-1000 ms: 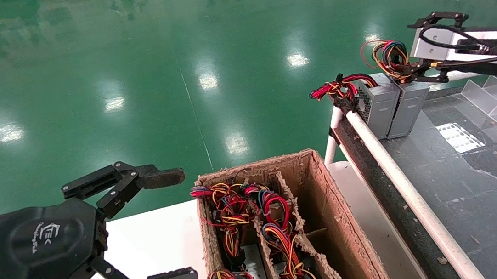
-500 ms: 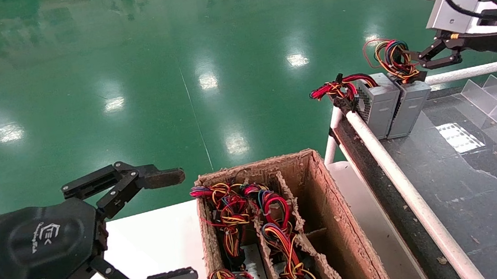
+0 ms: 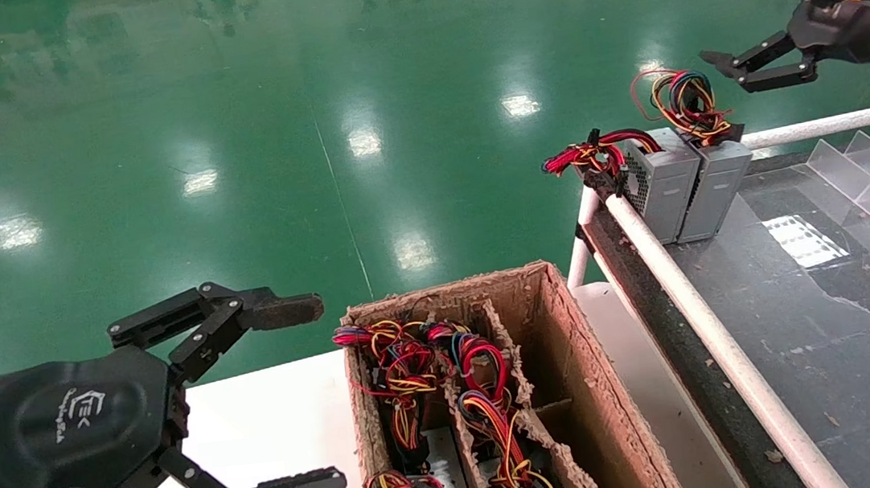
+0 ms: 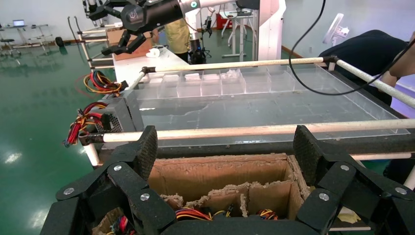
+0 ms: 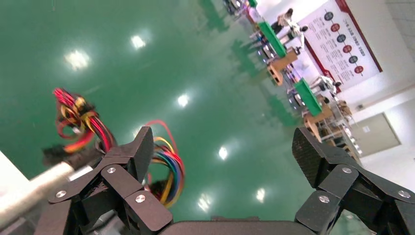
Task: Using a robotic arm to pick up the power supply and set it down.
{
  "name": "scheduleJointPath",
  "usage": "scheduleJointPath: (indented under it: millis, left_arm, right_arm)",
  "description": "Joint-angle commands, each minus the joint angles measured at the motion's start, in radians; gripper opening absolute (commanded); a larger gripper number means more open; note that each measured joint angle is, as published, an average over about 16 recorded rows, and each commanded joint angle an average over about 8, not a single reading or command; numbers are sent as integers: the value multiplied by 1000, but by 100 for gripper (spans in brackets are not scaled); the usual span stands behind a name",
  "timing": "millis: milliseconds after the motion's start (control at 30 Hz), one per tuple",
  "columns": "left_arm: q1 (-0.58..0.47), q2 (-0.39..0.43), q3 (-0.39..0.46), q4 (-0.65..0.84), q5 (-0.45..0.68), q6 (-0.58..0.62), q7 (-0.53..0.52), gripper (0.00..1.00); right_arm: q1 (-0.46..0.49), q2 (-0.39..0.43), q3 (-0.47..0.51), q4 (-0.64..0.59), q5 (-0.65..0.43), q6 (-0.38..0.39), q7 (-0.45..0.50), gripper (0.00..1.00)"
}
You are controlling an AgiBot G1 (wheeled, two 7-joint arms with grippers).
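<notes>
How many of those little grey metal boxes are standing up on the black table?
2: the power supply with multicoloured looped wires, and beside it the grey box with red-and-black wires, at the table's far corner. More may be hidden in the cardboard box.

Glossy green floor [image 3: 305, 88] mirrors ceiling lights.

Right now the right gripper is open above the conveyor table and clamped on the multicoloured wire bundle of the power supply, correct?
Not clamped. The head view shows the right gripper open and clear of the power supply, which stands on the table beside the other unit.
</notes>
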Motion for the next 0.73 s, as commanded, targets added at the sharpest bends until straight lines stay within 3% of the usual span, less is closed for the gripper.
scheduleJointPath:
  millis: [33, 733]
  left_arm:
    - [0, 0, 0, 0, 0, 0, 0, 100]
    - [0, 0, 1, 0, 0, 0, 0, 100]
  right_arm:
    - [-23, 10, 2, 36, 20, -14, 33, 100]
    - [-316, 125, 26, 464, 258, -168, 378, 100]
